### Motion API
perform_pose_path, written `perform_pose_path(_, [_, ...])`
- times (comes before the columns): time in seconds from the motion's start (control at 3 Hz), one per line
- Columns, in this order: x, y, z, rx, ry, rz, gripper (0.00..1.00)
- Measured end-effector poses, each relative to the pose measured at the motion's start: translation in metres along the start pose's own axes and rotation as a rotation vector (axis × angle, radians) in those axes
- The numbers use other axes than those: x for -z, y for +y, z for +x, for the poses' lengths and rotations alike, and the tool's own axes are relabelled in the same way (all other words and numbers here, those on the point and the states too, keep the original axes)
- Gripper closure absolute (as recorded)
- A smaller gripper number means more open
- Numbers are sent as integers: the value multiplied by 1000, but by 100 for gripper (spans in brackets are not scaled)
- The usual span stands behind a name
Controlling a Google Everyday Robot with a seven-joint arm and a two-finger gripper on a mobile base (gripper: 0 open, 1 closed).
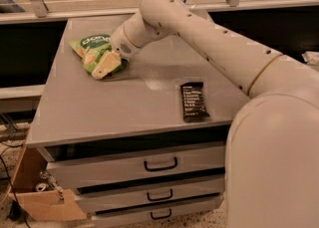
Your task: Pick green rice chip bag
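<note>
The green rice chip bag (91,49) lies crinkled on the grey cabinet top (124,102) at its far left. My gripper (103,66) reaches in from the right and rests on the bag's near right side, its pale fingers (106,64) overlapping the bag. The white arm (209,43) stretches across the top from the right.
A flat dark brown bar wrapper (193,101) lies on the right part of the top. Below the top are three drawers with dark handles (160,165). A cardboard box (40,192) stands on the floor at lower left. A rail and a ledge run behind the cabinet.
</note>
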State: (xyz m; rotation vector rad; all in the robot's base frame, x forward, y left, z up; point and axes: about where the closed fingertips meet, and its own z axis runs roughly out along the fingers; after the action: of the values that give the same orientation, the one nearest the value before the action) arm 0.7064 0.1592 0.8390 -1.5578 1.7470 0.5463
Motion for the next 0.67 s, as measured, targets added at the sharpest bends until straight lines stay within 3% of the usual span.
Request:
perform_pose_path(0.33, [12, -7, -8, -13, -20, 10, 72])
perform_pose_path(0.67, [39, -8, -28, 15, -69, 27, 96])
